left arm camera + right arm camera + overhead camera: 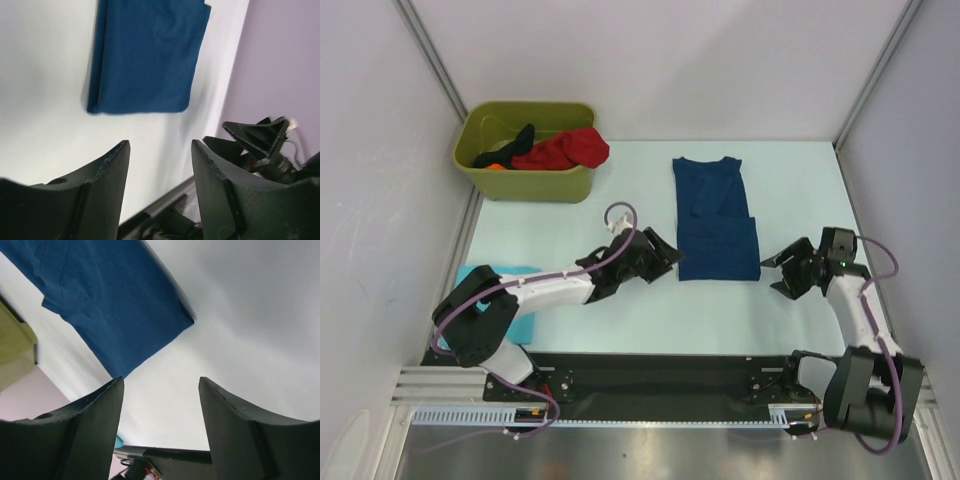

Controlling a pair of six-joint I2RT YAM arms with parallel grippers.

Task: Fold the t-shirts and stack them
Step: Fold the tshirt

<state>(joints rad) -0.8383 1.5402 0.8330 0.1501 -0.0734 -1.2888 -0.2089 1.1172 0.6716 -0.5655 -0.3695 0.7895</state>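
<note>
1. Top external view.
   - We log the navy t-shirt (717, 220) flat at mid-worktop (620, 190). It is narrowed to a long panel with the collar at the far end, and it looks part-folded, not yet a compact square.
   - The turquoise t-shirt (525, 322) lies at the near-left edge, partly under the left arm. We judge it folded and likely the base of the stack.
   - The red t-shirt (565, 150), the black one (520, 138) and an orange one sit crumpled in the olive bin (525, 185), untouched.
   - The left claw (665, 255) is just beside the navy shirt's near-left corner. The right claw (778, 270) is near its near-right corner.

2. Left wrist view.
   - The left claw (160, 150) has its fingers spread with nothing between them.
   - The navy t-shirt (145, 55) lies ahead of it, apart from the fingers.

3. Right wrist view.
   - The right claw (161, 385) gapes wide and is empty.
   - The navy t-shirt (105, 300) is ahead and clear of the fingers. The bin (15, 350) shows at the left edge.

4. Tally, by our judgement: one shirt done, one midway, three not begun. Stacking remains.
</note>
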